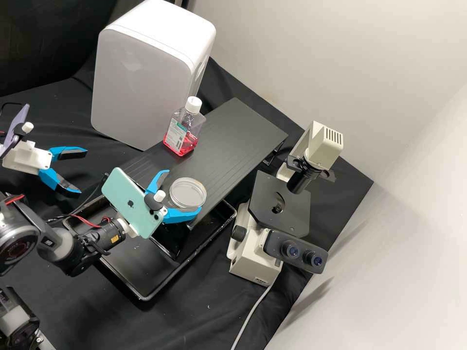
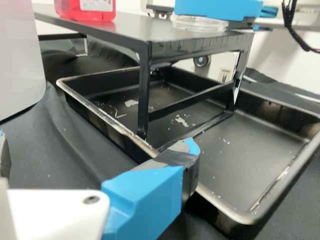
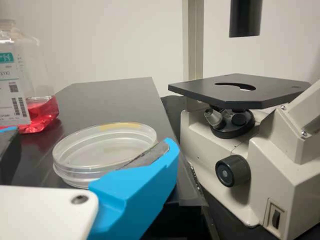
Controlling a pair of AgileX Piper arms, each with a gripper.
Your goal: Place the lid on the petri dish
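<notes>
- While the right hand hangs at the end of the black platform, it's spread wide. Its fingers flank the petri dish, one just beside the rim.
- Clear lid looks seated on the dish.
- Flask of red liquid stands past the dish, farther along the platform from that hand.
- Black tray lies below the hand, under the platform.
- Microscope stands beside the hand, off the platform, on the desk.
- Left hand is well apart from the right hand, wide open, holding nothing.
</notes>
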